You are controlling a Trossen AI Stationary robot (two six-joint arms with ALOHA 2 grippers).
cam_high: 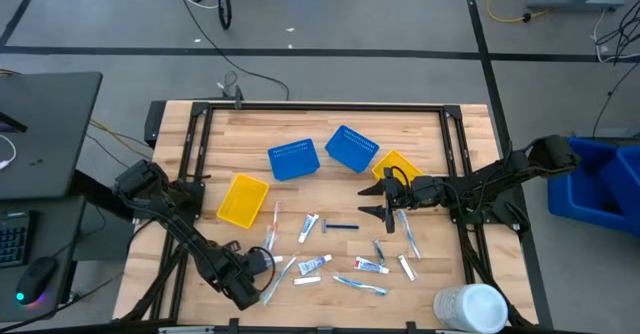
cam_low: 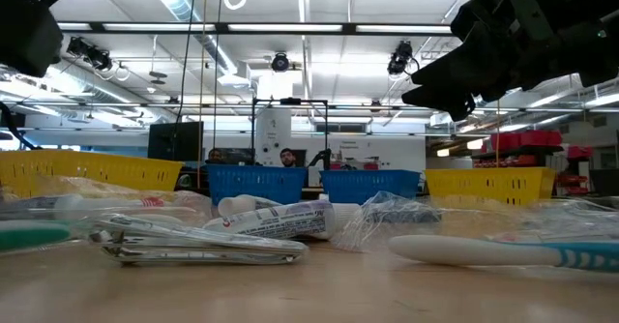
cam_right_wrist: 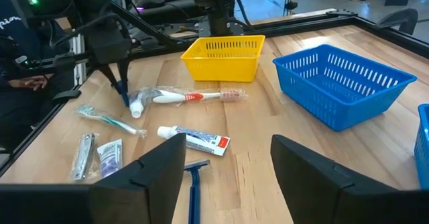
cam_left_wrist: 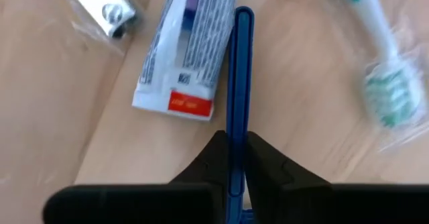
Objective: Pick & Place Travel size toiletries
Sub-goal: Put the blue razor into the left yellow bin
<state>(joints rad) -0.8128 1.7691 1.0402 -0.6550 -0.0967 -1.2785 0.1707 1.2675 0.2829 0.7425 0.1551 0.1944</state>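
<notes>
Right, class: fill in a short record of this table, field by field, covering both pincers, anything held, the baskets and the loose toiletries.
left pincer: shut on a slim blue handle, low at the table's front left
right pincer: open, empty, raised near the dark blue razor
baskets: two blue baskets, two yellow baskets, towards the back
loose toiletries: toothpaste tube, teal toothbrush and others, scattered on the wood
other: white cylinder, front right corner

4 mesh baskets (cam_high: 294, 160) ring scattered toiletries (cam_high: 340, 264).
</notes>
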